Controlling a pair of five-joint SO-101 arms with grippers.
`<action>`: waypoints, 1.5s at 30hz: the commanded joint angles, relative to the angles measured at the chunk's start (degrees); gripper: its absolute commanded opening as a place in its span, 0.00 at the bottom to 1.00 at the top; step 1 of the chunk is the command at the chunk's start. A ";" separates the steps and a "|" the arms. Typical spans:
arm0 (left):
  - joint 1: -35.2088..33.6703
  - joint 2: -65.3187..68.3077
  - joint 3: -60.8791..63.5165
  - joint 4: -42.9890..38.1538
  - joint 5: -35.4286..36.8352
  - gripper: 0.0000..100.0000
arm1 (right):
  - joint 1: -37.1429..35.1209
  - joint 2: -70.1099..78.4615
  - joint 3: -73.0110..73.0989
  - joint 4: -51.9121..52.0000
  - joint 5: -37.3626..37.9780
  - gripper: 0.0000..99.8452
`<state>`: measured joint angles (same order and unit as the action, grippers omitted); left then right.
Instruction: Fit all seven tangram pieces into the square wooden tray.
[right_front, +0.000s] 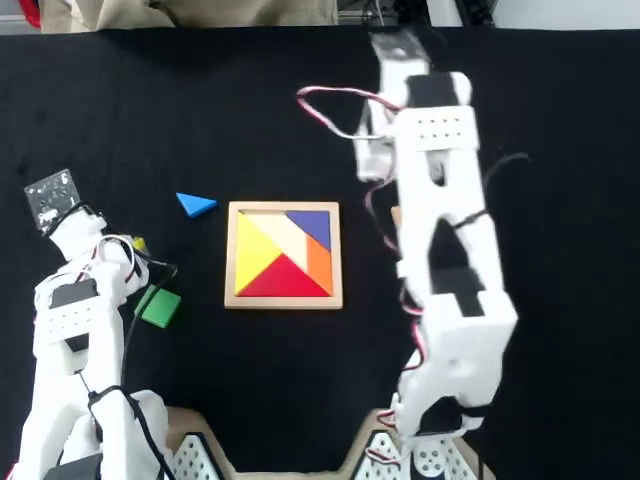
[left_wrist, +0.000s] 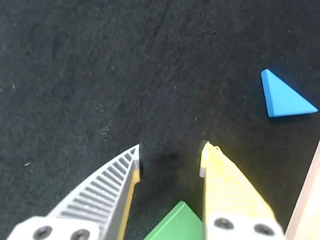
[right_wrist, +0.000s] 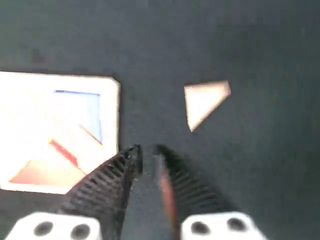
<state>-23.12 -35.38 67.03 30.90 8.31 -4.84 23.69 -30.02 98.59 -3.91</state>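
Spread wide and empty at the left claw (left_wrist: 170, 150); pressed together on nothing at the right claw (right_wrist: 148, 150). Probably light, stiff and smooth in the green piece (left_wrist: 175, 222): take across two flat sides, not corners. Lying just near of the left claw, left of the tray (right_front: 231, 255); blue triangle (left_wrist: 282, 97) to its far right; pale triangle (right_wrist: 205, 102) just near of the right claw.

White printed shells with black servo blocks on left arm (right_front: 75, 320) and right arm (right_front: 445, 250). Red-and-white twisted cable (right_front: 325, 100) loops off the right arm toward 10 o'clock. Left pincer (left_wrist: 171, 147): one white ribbed finger (left_wrist: 107, 190), one yellow ribbed finger (left_wrist: 227, 185). Right pincer (right_wrist: 147, 148): black ribbed fingers (right_wrist: 107, 175), white base with screws.
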 joint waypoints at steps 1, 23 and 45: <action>0.92 -0.79 -0.48 -1.05 0.09 0.20 | 4.75 0.75 6.90 -4.75 -11.43 0.21; 0.92 -0.79 -0.31 -1.05 0.00 0.20 | 2.46 26.51 -12.62 -7.56 -35.60 0.24; 0.92 -0.79 -0.22 -1.05 0.00 0.20 | 3.16 33.45 -22.81 -0.70 -33.23 0.12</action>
<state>-22.86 -35.38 67.03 30.90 8.31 -0.97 57.63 -50.51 97.54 -38.81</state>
